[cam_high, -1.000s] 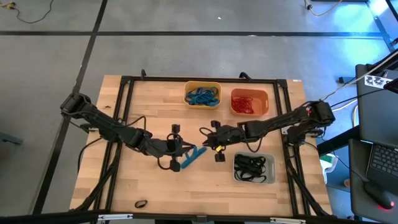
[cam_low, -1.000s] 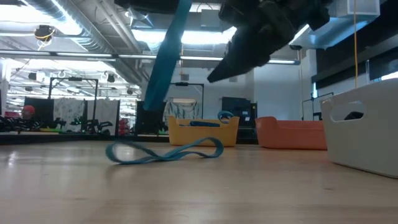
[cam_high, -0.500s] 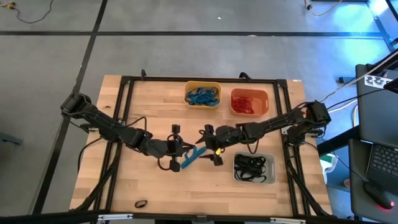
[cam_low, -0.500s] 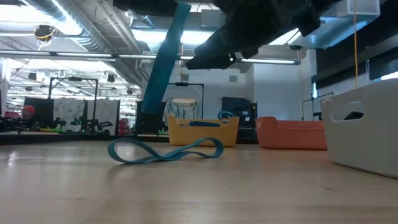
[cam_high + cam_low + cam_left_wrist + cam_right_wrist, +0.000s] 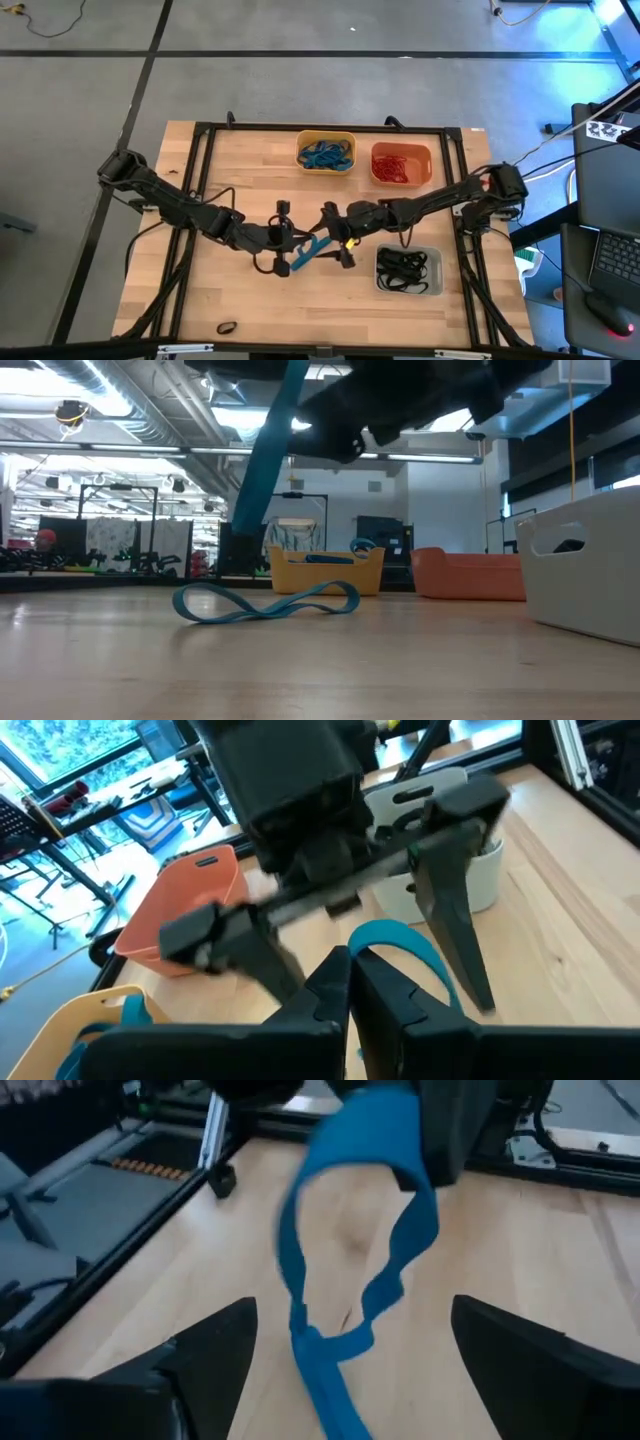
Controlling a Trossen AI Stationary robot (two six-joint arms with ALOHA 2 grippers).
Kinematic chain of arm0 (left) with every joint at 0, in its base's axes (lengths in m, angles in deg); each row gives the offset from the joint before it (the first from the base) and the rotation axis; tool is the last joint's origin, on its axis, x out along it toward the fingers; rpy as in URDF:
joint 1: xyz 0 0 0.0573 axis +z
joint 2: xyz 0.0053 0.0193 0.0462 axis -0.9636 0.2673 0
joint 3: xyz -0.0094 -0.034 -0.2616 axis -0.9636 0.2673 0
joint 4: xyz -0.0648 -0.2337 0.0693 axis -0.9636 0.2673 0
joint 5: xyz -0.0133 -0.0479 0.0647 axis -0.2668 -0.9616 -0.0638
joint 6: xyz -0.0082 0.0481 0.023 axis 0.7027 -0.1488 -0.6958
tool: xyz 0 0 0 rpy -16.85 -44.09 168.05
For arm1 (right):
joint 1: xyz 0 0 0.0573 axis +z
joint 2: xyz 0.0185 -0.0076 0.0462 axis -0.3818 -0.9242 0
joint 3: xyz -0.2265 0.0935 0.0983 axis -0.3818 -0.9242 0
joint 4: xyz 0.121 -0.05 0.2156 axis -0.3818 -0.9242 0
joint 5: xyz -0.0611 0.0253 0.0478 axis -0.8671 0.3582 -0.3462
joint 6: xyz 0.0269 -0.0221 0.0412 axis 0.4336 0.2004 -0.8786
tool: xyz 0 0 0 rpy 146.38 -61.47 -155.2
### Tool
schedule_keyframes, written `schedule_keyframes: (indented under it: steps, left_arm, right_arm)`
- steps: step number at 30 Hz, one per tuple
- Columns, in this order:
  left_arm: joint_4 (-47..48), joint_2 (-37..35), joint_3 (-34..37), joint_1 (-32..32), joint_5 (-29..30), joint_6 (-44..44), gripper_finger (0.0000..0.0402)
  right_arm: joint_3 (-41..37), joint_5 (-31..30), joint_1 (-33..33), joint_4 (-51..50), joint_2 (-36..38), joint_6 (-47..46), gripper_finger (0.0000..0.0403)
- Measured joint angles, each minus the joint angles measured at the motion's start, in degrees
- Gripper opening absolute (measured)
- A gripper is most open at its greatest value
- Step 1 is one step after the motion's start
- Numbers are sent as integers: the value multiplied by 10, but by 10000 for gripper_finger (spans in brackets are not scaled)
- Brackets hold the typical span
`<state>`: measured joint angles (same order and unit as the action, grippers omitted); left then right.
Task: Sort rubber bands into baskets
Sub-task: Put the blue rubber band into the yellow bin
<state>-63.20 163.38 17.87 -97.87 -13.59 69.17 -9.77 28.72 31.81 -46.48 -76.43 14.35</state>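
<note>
right gripper [image 5: 334,236] jaws just swung wide and moved in on the blue band [image 5: 312,250], which the left gripper [image 5: 297,248] jaws hold clenched above mid tabletop [image 5: 250,300]. looks like a handoff, then yellow basket [image 5: 326,151].

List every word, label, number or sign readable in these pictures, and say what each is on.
No text can be read in any view.
The black-and-white pattern at the high view's right edge is a marker, not lettering.
The yellow basket, orange basket and grey basket show no labels.
</note>
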Motion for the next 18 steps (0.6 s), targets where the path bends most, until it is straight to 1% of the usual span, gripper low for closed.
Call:
schedule_keyframes:
  steps: [5, 9, 11, 14, 18]
  left_arm:
    - [-15, 1, 0, 0, -5, 0, 6]
    - [-18, 1, 0, 0, -8, -1, 4]
    - [-18, 1, 0, 0, -8, -2, 3]
    - [-18, 1, 0, 0, -8, -1, 3]
    - [-19, 1, 0, 0, -8, 0, 2]
  right_arm:
    - [0, 4, 0, 94, -40, -15, 331]
    - [0, 5, 0, 117, -53, -17, 327]
    - [0, 6, 1, 120, -52, -16, 310]
    - [0, 19, 1, 122, -52, -16, 253]
    - [0, 41, 0, 126, -52, -12, 138]
